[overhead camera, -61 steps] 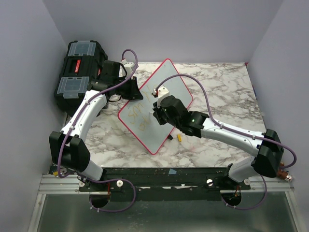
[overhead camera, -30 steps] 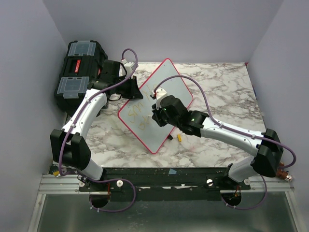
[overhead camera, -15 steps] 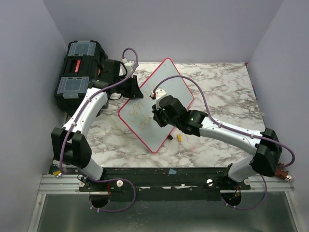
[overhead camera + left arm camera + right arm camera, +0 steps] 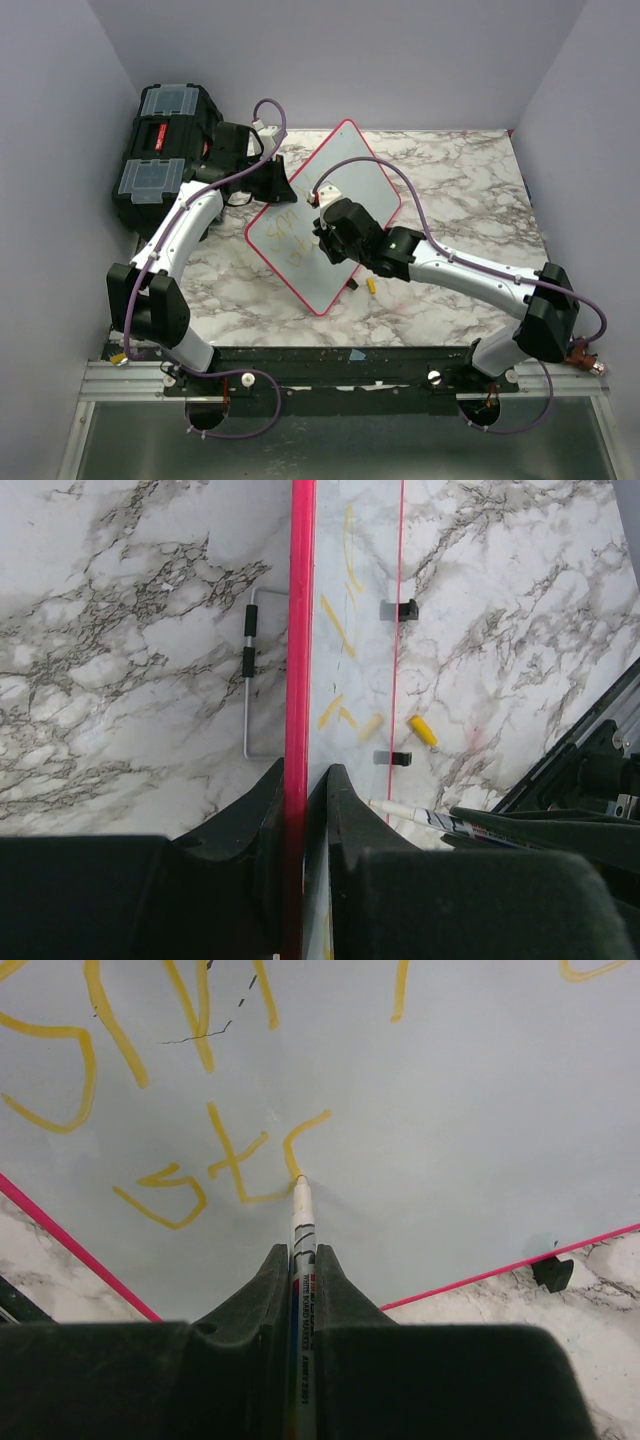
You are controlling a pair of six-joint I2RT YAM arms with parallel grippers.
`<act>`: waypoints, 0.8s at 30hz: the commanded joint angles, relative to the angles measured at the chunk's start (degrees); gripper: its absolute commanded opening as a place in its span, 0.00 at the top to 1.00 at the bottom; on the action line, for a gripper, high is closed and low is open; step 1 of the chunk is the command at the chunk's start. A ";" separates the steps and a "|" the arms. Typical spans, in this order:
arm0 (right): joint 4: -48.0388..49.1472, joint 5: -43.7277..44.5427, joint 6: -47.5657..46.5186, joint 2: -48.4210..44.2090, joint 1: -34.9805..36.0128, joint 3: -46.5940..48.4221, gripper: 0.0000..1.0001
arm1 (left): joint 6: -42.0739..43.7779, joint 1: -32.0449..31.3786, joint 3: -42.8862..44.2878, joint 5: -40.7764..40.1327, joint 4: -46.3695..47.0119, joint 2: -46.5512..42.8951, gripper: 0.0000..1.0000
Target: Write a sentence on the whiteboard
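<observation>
The whiteboard point(image 4: 365, 182), white with a pink-red frame, leans tilted on the marble table. My left gripper point(image 4: 277, 186) is shut on its upper-left edge; in the left wrist view the pink frame point(image 4: 298, 630) runs between my left gripper's point(image 4: 304, 785) jaws. Two lines of the yellow sentence point(image 4: 287, 240) cross the board. My right gripper point(image 4: 324, 236) is over the board, shut on a white marker point(image 4: 301, 1218). The marker's tip touches the board at the end of the lower line's letters point(image 4: 215, 1165). The right gripper point(image 4: 302, 1256) hides the marker's rear.
A black toolbox point(image 4: 165, 150) with clear-lidded trays stands at the back left. A small yellow cap point(image 4: 371, 286) lies on the table by the board's lower right edge. A bent wire stand point(image 4: 249, 680) and black clips point(image 4: 403, 609) show beside the board.
My right gripper and the marker have shifted a little down the board. The left gripper still grips the board's edge in the same place.
</observation>
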 commanded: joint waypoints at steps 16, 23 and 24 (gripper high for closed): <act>1.77 4.97 -1.10 5.35 -0.02 4.49 0.99 | 4.98 -0.97 -1.00 -5.05 -1.28 -0.46 1.00; 2.35 2.20 -1.76 5.64 -0.06 5.48 0.99 | 4.88 -0.97 -0.85 -4.97 -1.30 -0.33 1.00; 2.74 1.48 -1.80 5.55 -0.09 5.44 0.99 | 4.89 -1.01 -0.89 -4.96 -1.30 -0.27 1.00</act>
